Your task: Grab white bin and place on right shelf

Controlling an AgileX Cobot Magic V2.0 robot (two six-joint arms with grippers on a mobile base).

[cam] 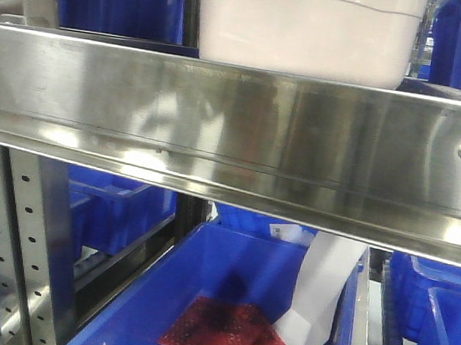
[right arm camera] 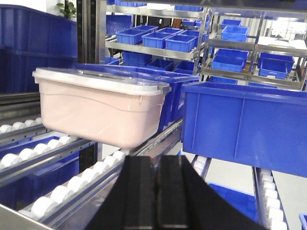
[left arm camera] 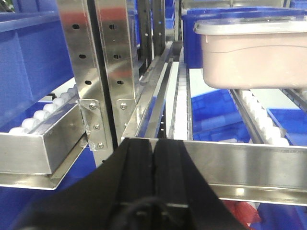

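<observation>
The white bin (cam: pixel 307 26) is an off-white, faintly pink tub with a flat lid. It rests on the right shelf, behind the shelf's shiny steel front rail (cam: pixel 219 129). In the left wrist view the white bin (left arm camera: pixel 254 52) sits on the roller tracks at the upper right, beyond the rail (left arm camera: pixel 249 158). My left gripper (left arm camera: pixel 153 141) is shut and empty, level with that rail and well left of the bin. In the right wrist view the white bin (right arm camera: pixel 96 110) stands on white rollers (right arm camera: pixel 57 191) to the left. My right gripper (right arm camera: pixel 156 159) is shut and empty, just below and right of it.
A large blue bin (right arm camera: pixel 244 124) stands right of the white bin on the same level. Below the shelf, an open blue bin (cam: pixel 222 306) holds a red bag (cam: pixel 227 336) and a white paper strip (cam: pixel 321 293). Perforated steel uprights (left arm camera: pixel 103 72) stand at the left. More blue bins fill the racks behind.
</observation>
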